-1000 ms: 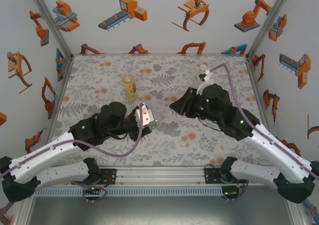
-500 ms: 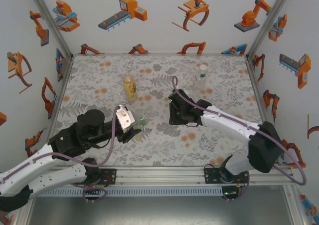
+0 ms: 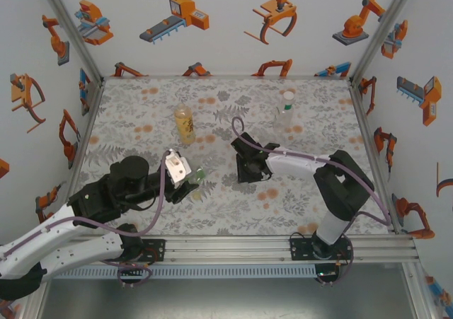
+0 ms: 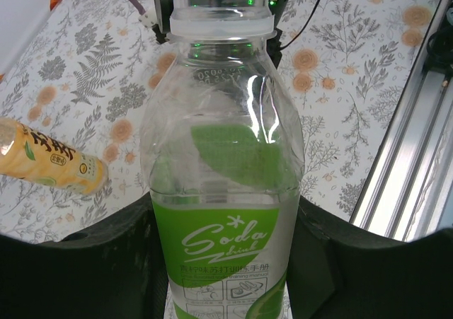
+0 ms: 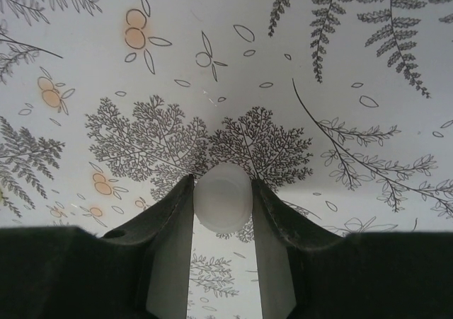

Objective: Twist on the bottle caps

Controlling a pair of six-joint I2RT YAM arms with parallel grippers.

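My left gripper (image 4: 223, 262) is shut on a clear bottle with a green "Soda" label (image 4: 223, 213), its dark fingers pressed on both sides of the label. The bottle's threaded neck (image 4: 219, 8) is bare, with no cap on it. From above, this gripper (image 3: 190, 182) holds the bottle (image 3: 199, 172) at the near left of the table. My right gripper (image 5: 222, 192) is shut on a small white bottle cap (image 5: 222, 197), held at its fingertips just above the patterned table. In the top view it (image 3: 244, 170) hangs over the table's middle, a short way right of the held bottle.
An amber bottle with a yellow label (image 3: 185, 124) stands at the back left, also visible as the amber bottle (image 4: 49, 160) in the left wrist view. A slim clear capped bottle (image 3: 284, 114) stands at the back right. A metal rail (image 3: 226, 252) runs along the near edge.
My right gripper has come down from high over the table's middle with the cap. My left gripper drew the green-label bottle slightly toward the near left, then held still.
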